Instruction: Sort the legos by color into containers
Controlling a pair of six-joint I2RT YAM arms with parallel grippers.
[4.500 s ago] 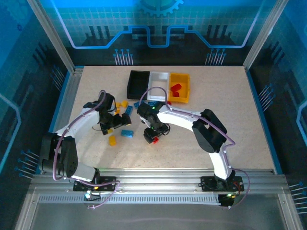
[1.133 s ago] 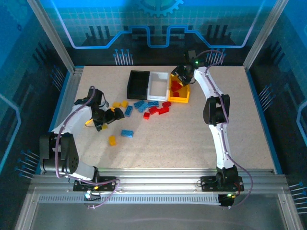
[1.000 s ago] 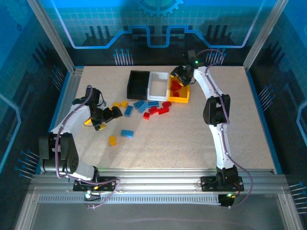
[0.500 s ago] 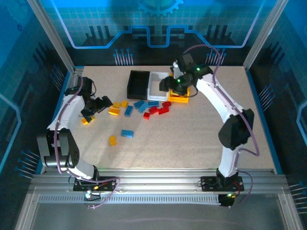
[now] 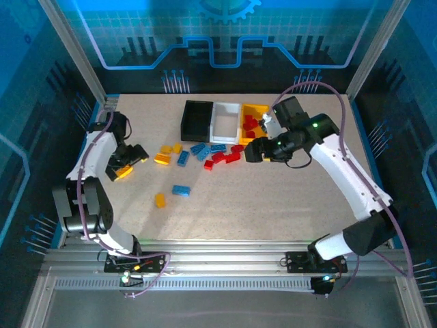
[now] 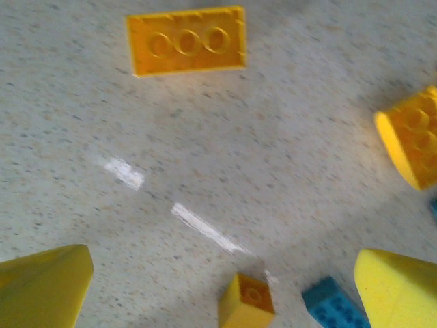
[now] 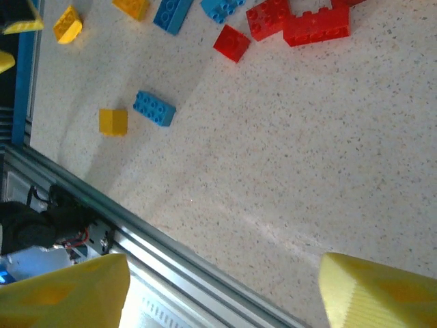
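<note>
Speckled beige bench (image 5: pixel 273 205), matte, marked by pale glare streaks in the left wrist view. Bordered at the near edge by grooved aluminium rails (image 5: pixel 225 251), and at the rear corners by slanted metal posts (image 5: pixel 72 51). Behind, a blue backdrop (image 5: pixel 307 27) printed with grid lines, a circuit trace and half a gear (image 5: pixel 229 8).

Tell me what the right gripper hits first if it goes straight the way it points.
Probably the red legos just left of the right gripper; nothing lies between. If it tilts down, bare table comes first; depth is unclear.
</note>
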